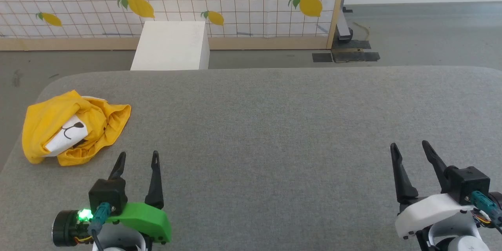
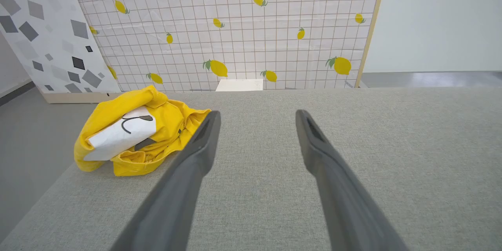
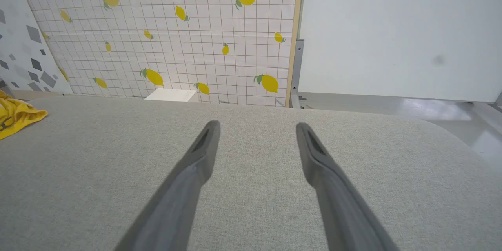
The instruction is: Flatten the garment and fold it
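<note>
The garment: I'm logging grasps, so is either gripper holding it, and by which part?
Nothing is held: the left gripper and the right gripper are both open, apart from the crumpled garment.

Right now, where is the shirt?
The shirt lies crumpled on the table near its left edge in the head view, just beyond the left gripper.

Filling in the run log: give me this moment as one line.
stage: not started | bright yellow crumpled cotton T-shirt: bunched, left end of grey fabric table | left gripper: jaws open, empty | right gripper: jaws open, empty
</note>
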Available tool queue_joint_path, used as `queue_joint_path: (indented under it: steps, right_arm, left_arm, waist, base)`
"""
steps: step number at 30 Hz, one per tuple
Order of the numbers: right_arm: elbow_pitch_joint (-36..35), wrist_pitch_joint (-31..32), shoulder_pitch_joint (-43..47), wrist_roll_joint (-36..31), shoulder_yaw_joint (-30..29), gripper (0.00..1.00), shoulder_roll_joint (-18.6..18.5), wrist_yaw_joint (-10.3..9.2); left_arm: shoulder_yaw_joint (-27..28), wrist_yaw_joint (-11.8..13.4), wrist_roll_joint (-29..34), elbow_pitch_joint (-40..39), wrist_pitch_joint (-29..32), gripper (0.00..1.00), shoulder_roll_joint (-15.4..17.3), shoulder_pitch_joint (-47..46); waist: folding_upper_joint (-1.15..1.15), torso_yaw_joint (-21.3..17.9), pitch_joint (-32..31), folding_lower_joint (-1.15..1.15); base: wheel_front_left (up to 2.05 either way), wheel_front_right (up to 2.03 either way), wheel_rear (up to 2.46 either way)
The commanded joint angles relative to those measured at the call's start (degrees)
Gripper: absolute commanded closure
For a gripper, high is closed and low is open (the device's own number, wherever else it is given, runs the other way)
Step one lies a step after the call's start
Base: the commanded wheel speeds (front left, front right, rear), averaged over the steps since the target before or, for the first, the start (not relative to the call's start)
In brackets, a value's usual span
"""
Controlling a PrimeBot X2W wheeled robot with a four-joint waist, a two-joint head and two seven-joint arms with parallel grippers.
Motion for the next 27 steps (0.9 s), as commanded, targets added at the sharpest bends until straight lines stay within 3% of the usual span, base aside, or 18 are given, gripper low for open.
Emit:
queue_joint_path:
  steps: [1, 27]
  right_arm:
    - [0.3, -0.8, 0.1, 0.6, -0.5, 0.00, 0.0, -0.03]
    - [1.7, -3.8, 0.5, 2.0, -1.3, 0.00, 0.0, -0.05]
  left_arm:
    - [0.2, -0.2, -0.4, -0.4, -0.6, 0.00, -0.1, 0.5]
    - [2.2, -0.1, -1.3, -1.0, -3.7, 0.00, -0.1, 1.2]
  waist:
    - [0.00, 0.2, 0.0, 0.00]
    - [0.00, 5.8, -0.2, 0.00]
  base:
    - [0.00, 0.00, 0.00]
    - [0.00, 0.00, 0.00]
